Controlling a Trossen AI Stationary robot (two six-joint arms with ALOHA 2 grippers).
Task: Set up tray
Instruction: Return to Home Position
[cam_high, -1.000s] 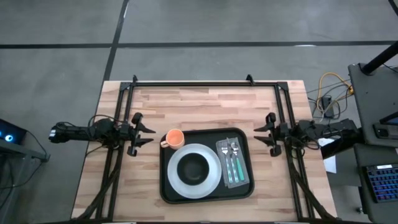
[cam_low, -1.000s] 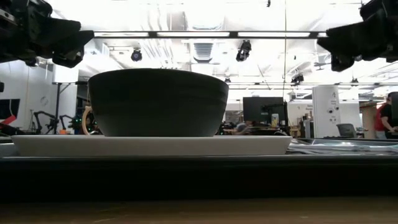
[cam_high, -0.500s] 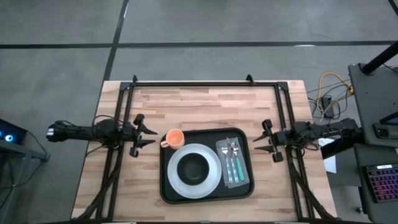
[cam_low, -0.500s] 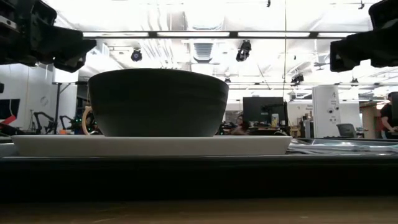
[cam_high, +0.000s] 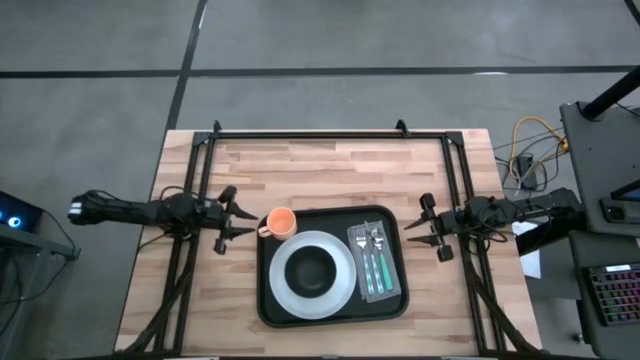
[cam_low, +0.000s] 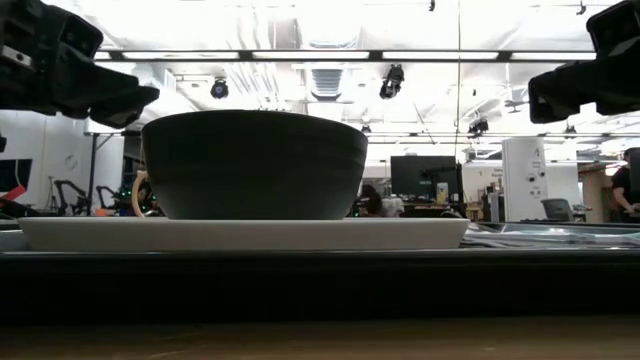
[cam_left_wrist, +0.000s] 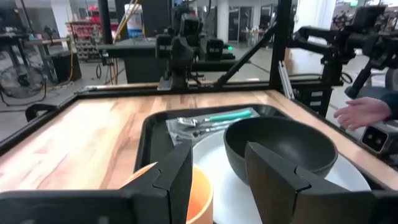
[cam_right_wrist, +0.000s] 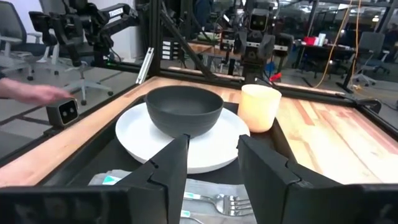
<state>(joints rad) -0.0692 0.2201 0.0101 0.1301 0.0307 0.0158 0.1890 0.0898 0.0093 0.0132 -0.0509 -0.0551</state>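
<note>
The black tray (cam_high: 388, 222) lies in the middle of the table, nearer the front edge. On it a white plate (cam_high: 285, 290) carries a dark bowl (cam_high: 312, 268). An orange cup (cam_high: 281, 222) stands at the tray's far-left corner. Teal-handled cutlery (cam_high: 375, 268) lies on a grey napkin (cam_high: 360, 238) on the tray's right side. My left gripper (cam_high: 238, 221) hovers open left of the cup, pointing at it; the left wrist view shows the cup (cam_left_wrist: 200, 194) just ahead of the fingers. My right gripper (cam_high: 418, 227) hovers open right of the tray, pointing at it.
Bare wooden tabletop (cam_high: 320, 170) stretches behind the tray and along both sides. A black metal frame (cam_high: 330, 133) runs along the far edge and down both sides. A person's hand (cam_left_wrist: 360, 113) shows beyond the table's near side.
Both grippers have drifted a little toward the table's near edge. The right gripper has also sunk a little and turned slightly. The left gripper has crept toward the cup. Nothing on the tray has moved.
</note>
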